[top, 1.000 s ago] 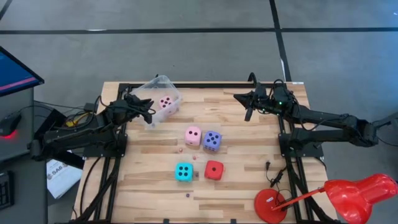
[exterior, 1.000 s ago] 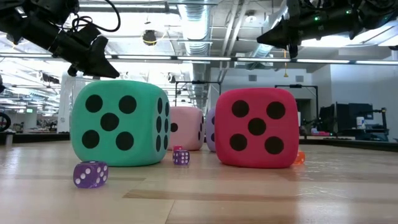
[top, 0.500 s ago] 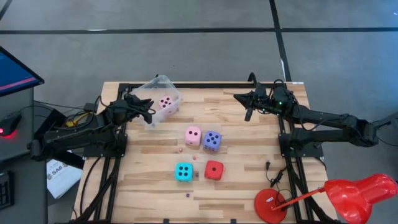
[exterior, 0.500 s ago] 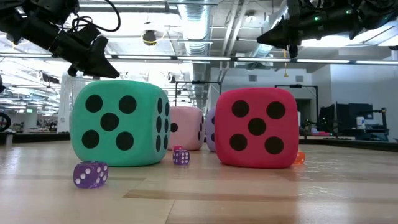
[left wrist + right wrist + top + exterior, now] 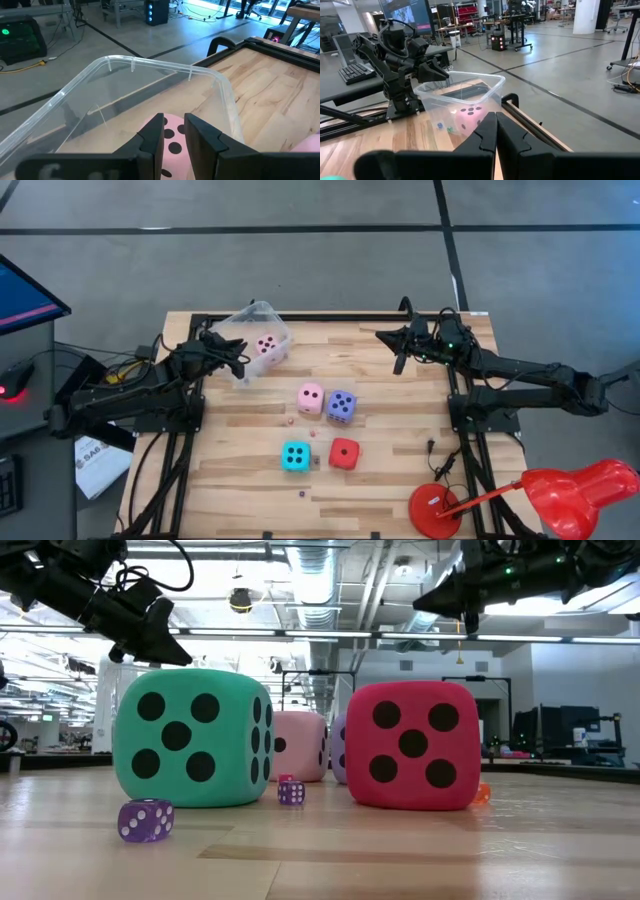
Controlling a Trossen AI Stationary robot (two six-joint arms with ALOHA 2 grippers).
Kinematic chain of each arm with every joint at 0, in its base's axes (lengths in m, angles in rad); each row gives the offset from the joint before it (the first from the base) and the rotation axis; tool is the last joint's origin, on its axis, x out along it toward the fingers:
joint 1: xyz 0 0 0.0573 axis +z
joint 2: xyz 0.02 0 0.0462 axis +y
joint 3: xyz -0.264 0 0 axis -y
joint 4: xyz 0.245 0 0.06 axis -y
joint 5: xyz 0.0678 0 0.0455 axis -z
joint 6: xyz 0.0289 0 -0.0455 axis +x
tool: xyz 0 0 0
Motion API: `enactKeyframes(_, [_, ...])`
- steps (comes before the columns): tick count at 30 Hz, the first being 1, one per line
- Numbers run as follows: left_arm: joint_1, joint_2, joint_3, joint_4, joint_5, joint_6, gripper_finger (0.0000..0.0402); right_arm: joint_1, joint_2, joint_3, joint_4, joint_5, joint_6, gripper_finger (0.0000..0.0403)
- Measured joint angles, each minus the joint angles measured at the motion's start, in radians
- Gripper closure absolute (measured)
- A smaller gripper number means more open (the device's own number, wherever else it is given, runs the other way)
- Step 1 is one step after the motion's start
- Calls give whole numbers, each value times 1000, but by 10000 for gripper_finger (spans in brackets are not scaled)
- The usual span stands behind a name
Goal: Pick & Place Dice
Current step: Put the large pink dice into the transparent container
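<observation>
- A wooden table (image 5: 400, 450) fills the centre of the high view, with a dark arm reaching in from each side.
- The left gripper (image 5: 238, 358) sits at the upper left of the table, its fingers (image 5: 152, 136) a narrow gap apart and holding nothing, poised at the edge of a clear plastic tub (image 5: 243, 330).
- The right gripper (image 5: 399, 361) hangs over the table's upper right, well apart from the dice, its fingers (image 5: 487, 131) pressed together and empty.
- One pale pink die (image 5: 266, 345) lies inside the tub, just beyond the left fingertips in the left wrist view (image 5: 172, 145).
- A second pale pink die (image 5: 311, 397) rests mid-table, just beside a violet-blue die (image 5: 341, 406) on its right.
- Below that pair, a cyan die (image 5: 295, 456) and a red die (image 5: 344, 453) sit side by side, a small gap between them.
- A red desk lamp (image 5: 560, 492) occupies the lower right corner of the high view.
- A few tiny dice (image 5: 146, 820) lie scattered on the boards near the big ones.
</observation>
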State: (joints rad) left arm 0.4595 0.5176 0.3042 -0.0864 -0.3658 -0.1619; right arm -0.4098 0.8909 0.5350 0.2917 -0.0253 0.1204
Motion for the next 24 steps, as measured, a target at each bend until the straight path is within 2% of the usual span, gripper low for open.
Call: enactKeyframes(24, [0,0,0,78,0,0,335,-5,7,0,0,0,4,403])
